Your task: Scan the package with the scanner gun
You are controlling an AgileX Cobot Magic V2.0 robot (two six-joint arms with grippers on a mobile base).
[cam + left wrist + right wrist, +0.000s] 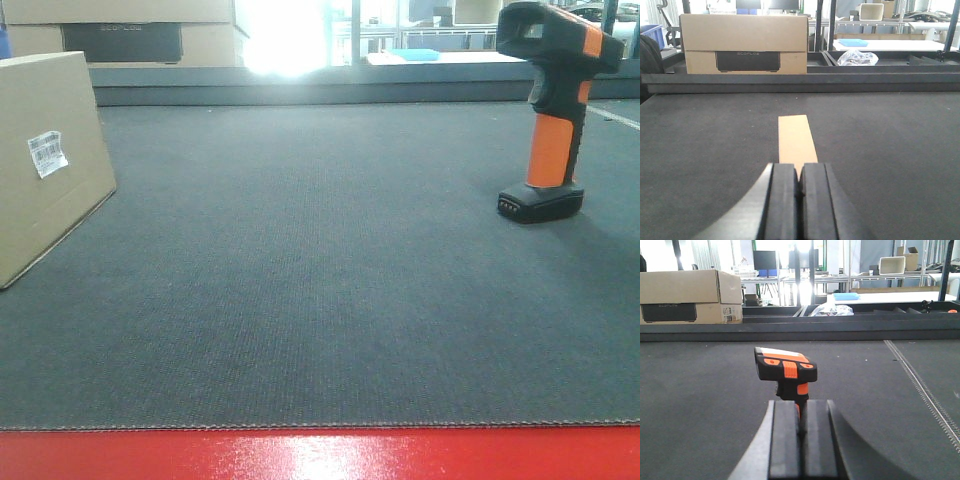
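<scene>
the package (45,160), a tan cardboard box with a white barcode sticker (47,153), stands tilted at the left edge of the dark tabletop (320,300). well apart, at the far right, the scanner gun (555,110) stands upright on its flat black foot. the left gripper (800,192) is pressed together with nothing between its fingers, the package's top edge just ahead. the right gripper (801,427) is likewise pressed together, the scanner gun just beyond it. a larger cardboard box (744,43) with a dark panel sits behind the tabletop.
</scene>
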